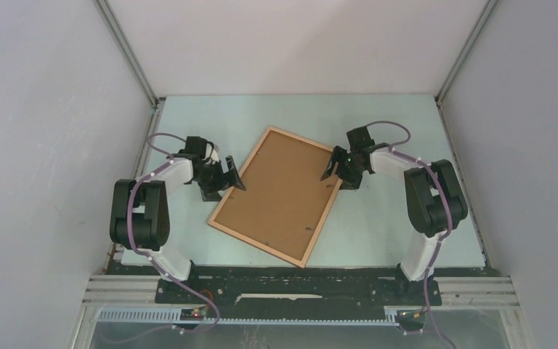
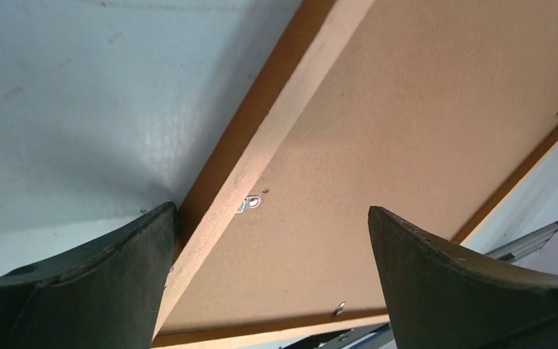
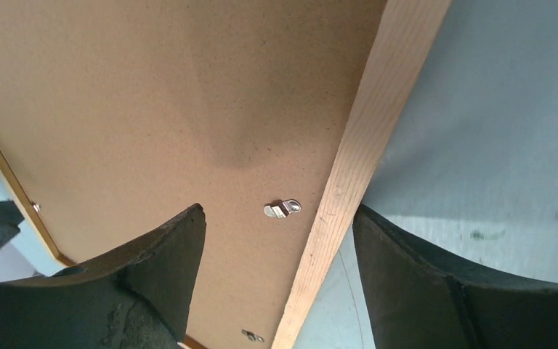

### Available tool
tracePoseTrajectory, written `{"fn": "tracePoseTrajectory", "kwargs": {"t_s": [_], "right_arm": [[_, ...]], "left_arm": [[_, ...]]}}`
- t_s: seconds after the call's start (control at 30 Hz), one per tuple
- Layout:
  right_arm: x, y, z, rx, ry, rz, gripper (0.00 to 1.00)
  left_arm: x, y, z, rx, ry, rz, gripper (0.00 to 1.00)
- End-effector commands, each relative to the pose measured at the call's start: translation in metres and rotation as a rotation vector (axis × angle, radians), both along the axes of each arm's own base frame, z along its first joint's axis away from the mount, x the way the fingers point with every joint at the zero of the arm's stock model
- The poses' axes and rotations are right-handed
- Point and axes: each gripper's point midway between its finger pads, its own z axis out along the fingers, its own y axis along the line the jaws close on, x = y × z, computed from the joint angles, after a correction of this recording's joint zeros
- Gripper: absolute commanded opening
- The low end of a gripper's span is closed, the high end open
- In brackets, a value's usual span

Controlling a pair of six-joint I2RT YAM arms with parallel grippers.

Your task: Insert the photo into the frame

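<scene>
The frame (image 1: 256, 245) lies back side up and askew in the middle of the table, a thin light wooden rectangle. A plain brown backing board (image 1: 280, 193) fills it, with small metal turn clips (image 3: 283, 209) along its edges. The photo is hidden. My left gripper (image 1: 230, 176) is open and straddles the frame's left rail (image 2: 247, 167): one finger (image 2: 116, 276) is against the rail's outer side, the other over the board (image 2: 407, 145). My right gripper (image 1: 332, 169) is open across the right rail (image 3: 367, 131), its outer finger (image 3: 421, 283) close against the rail.
The pale blue-grey table top (image 1: 392, 218) is walled by white panels on three sides. The arm bases sit on a black rail (image 1: 298, 283) at the near edge. Another clip (image 2: 251, 203) lies between my left fingers.
</scene>
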Motion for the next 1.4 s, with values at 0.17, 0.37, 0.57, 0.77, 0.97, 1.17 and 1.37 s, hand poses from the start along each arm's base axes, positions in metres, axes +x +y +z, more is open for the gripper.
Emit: {"fn": "tracePoseTrajectory", "kwargs": {"t_s": [0.17,0.37,0.57,0.77,0.97,1.17,1.37], "right_arm": [[0.02,-0.007,0.001,-0.139,-0.008,0.073,0.88],[0.004,-0.015,0.007,-0.072,0.027,-0.018,0.96],[-0.003,-0.01,-0.001,-0.079,0.097,-0.135,0.8],[-0.003,-0.008,-0.003,-0.132,0.104,-0.261,0.79],[-0.005,-0.015,-0.009,-0.184,0.177,-0.355,0.75],[-0.001,-0.017,-0.011,-0.222,0.201,-0.383,0.72],[0.004,-0.018,-0.014,-0.217,0.22,-0.416,0.69]], "left_arm": [[-0.025,-0.014,0.022,-0.149,0.018,0.031,1.0],[-0.01,-0.002,0.049,-0.132,-0.128,0.097,1.0],[-0.005,-0.002,0.062,-0.136,-0.185,0.073,1.0],[-0.008,-0.004,0.069,-0.163,-0.213,0.073,1.0],[-0.009,-0.01,0.071,-0.207,-0.213,0.063,1.0],[-0.011,-0.013,0.07,-0.231,-0.207,0.061,1.0],[-0.011,-0.014,0.071,-0.248,-0.209,0.059,1.0]]}}
